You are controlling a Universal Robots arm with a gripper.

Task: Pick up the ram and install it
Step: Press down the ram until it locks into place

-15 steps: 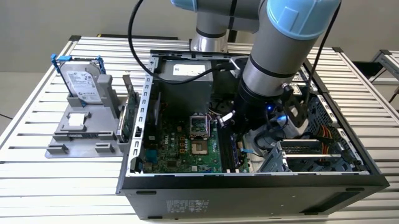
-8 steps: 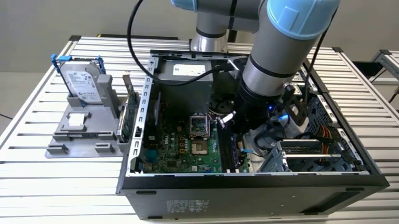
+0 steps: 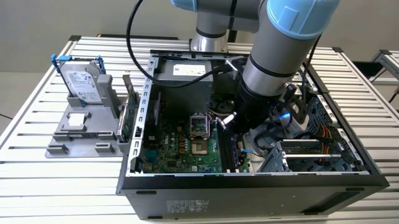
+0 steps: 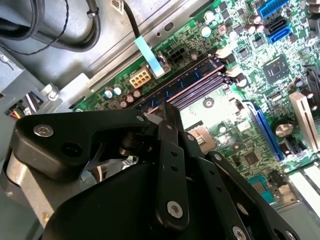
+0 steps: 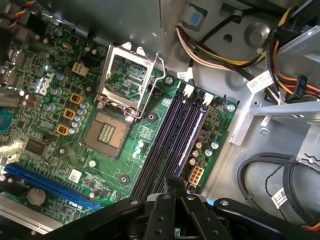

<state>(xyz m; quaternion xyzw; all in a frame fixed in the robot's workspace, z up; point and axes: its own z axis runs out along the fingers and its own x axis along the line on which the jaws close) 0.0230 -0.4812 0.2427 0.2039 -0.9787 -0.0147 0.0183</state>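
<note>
The ram [image 5: 196, 132] looks like the thin bluish stick standing in the memory slot nearest the motherboard's edge, beside the empty dark slots [image 5: 172, 135]. In the second wrist view the ram [image 4: 192, 75] runs along the same outer slot. My gripper [image 5: 173, 181] hangs just above one end of the slots with its black fingers pressed together, and I see nothing between them. The second wrist view shows the gripper [image 4: 165, 111] over the board near the slots' end. In the exterior view the arm reaches down into the open computer case [image 3: 143, 140].
A silver hard drive [image 3: 81, 81] leans in a grey fixture [image 3: 81, 135] at the exterior view's left, with a green expansion card [image 3: 128, 116] on edge beside it. Cables [image 5: 280, 175], a drive cage [image 3: 305, 154] and the CPU socket [image 5: 107, 132] surround the slots.
</note>
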